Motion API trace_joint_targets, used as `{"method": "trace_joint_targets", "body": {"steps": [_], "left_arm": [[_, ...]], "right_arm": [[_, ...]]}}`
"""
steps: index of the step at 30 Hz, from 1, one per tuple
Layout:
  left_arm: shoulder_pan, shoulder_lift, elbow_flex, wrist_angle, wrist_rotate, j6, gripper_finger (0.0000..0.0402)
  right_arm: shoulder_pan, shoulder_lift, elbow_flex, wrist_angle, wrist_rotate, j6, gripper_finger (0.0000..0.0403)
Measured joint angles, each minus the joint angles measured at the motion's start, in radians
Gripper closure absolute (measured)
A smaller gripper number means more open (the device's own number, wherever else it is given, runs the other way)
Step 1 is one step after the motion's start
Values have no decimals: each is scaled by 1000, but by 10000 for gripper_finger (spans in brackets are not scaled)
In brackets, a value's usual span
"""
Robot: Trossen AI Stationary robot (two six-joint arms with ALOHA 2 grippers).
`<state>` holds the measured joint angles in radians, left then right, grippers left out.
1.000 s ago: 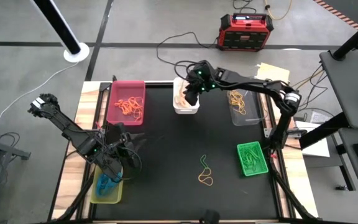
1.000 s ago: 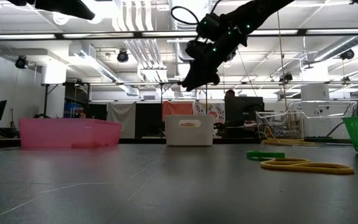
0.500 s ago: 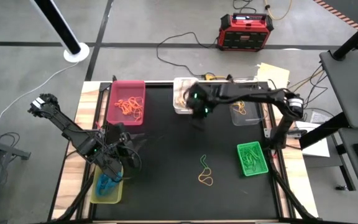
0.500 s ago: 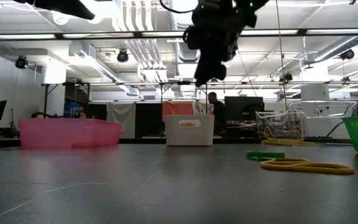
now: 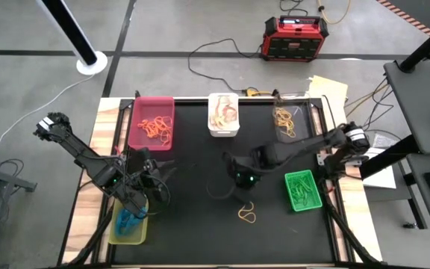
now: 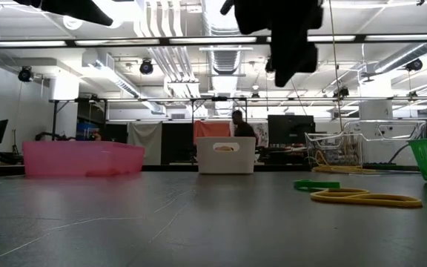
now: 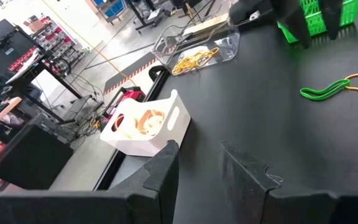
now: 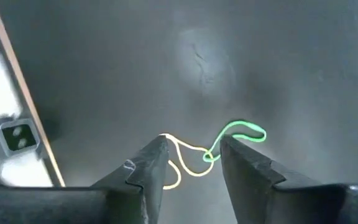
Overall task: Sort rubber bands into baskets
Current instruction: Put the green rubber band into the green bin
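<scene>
While the right arm reaches out over the middle of the black surface (image 5: 192,187), its end effector (image 5: 239,178) hangs above the last two loose bands: a thin green rubber loop (image 8: 241,134) and a thin yellow rubber loop (image 8: 182,158), lying crossed and touching on the mat. Its fingers (image 8: 151,163) stand partly open and hold nothing. The step in hand appears to be the approach to a pick. The next move probably calls for a straight descent so that the fingers straddle one loop only; since the two overlap, both could lift together.

Along the far edge stand the pink-magenta rectangular plastic basket (image 5: 152,104) with orange bands, the white rectangular plastic basket (image 5: 223,131) with tan bands and the clear rectangular plastic basket (image 5: 293,144) with yellow ones. The bright green rectangular plastic basket (image 5: 302,205) sits near the right edge, and the yellow-green rectangular plastic basket (image 5: 128,239) with blue bands at the near left.

The left end effector (image 5: 142,179) waits just beside that last basket, partly open and empty.

The high view alone lays out all five baskets. The right wrist view alone shows how the two loops cross. The low view shows both loops flat on the surface, with the arm dark overhead and well clear of them.
</scene>
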<state>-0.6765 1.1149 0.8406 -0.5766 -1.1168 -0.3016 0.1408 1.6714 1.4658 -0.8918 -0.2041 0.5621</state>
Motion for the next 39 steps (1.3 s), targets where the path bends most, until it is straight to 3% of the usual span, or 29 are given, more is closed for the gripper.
{"method": "trace_joint_targets", "body": {"steps": [5, 11, 31, 39], "left_arm": [[0, 0, 0, 0, 0, 2, 304], [0, 0, 0, 0, 1, 48, 304], [0, 0, 0, 9, 0, 363, 304], [0, 0, 0, 14, -1, 427, 304]], "right_arm": [[86, 0, -16, -26, 128, 256, 238], [140, 7, -44, -38, 189, 514, 200], [171, 243, -49, -7, 203, 668, 182], [171, 313, -45, 1, 206, 669, 211]]}}
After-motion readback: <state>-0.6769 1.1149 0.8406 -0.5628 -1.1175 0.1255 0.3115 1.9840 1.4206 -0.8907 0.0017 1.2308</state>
